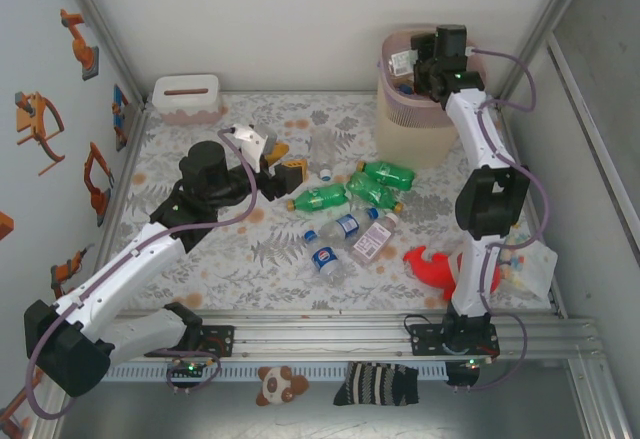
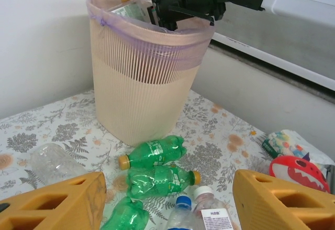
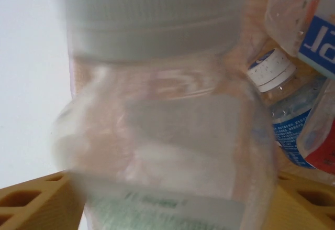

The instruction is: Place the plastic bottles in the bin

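The beige bin (image 1: 400, 129) (image 2: 141, 94) stands at the back right with several bottles inside (image 3: 293, 125). My right gripper (image 1: 420, 64) (image 2: 159, 7) (image 3: 172, 204) hangs over its rim, open wide. A clear white-capped bottle (image 3: 167, 109) is between its fingers, blurred as if slipping loose. Three green bottles (image 1: 370, 191) (image 2: 157, 180) lie in front of the bin. Clear bottles (image 1: 345, 227) (image 2: 209, 214) lie nearer, and one more (image 1: 322, 147) (image 2: 49, 162) lies to the left. My left gripper (image 1: 285, 160) (image 2: 167, 201) hovers open above them, holding nothing.
A low white box with a slot (image 1: 186, 97) sits at the back left. A red shark toy (image 1: 440, 267) (image 2: 298, 170) and a plastic packet (image 1: 530, 264) lie at the right. Walls close in the table on three sides.
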